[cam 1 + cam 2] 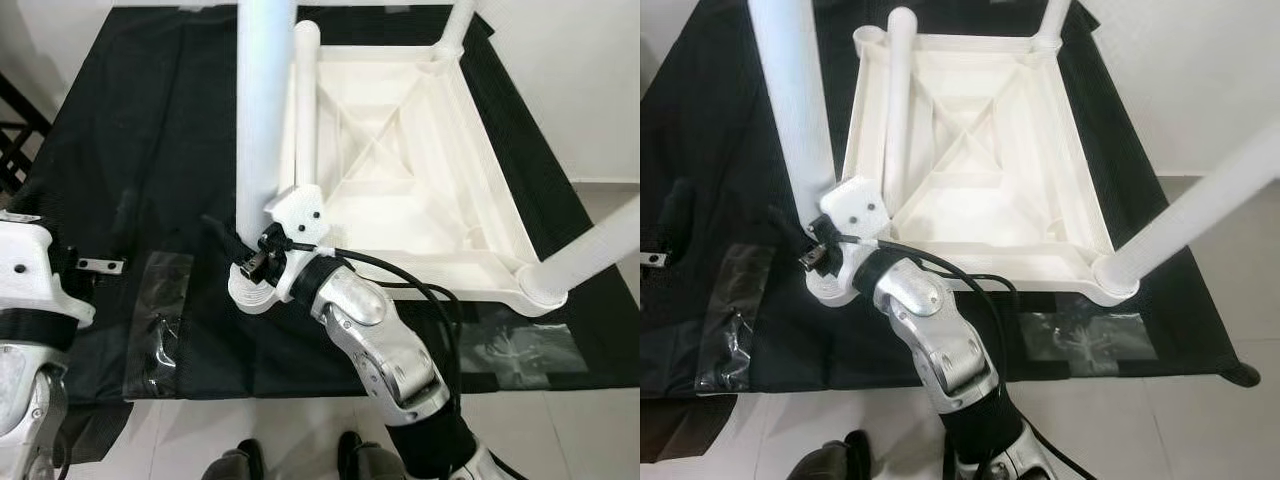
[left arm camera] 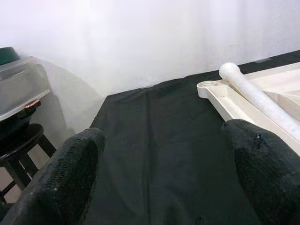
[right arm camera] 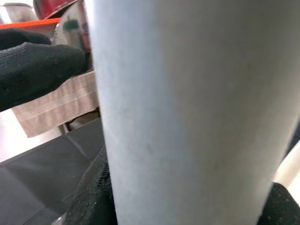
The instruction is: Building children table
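The white plastic table top (image 1: 480,215) lies upside down on a black cloth (image 1: 150,150). My right gripper (image 1: 256,256) is shut on the foot of an upright white table leg (image 1: 265,110), which stands at the top's near-left corner socket (image 1: 252,293). In the right wrist view this leg (image 3: 187,117) is very close, with a black finger (image 3: 37,61) against its side. A second leg (image 1: 306,110) lies loose along the left inside edge. Legs stand at the near-right (image 1: 590,255) and far-right (image 1: 455,25) corners. My left gripper (image 2: 164,140) hangs open over the cloth, to the left of the table.
A strip of clear tape lies on the cloth's near-left part, and another strip (image 1: 520,350) lies near-right. A small metal bracket (image 1: 100,265) is part of my left gripper. A dark stool (image 2: 18,140) stands beyond the cloth. Pale tiles border the cloth.
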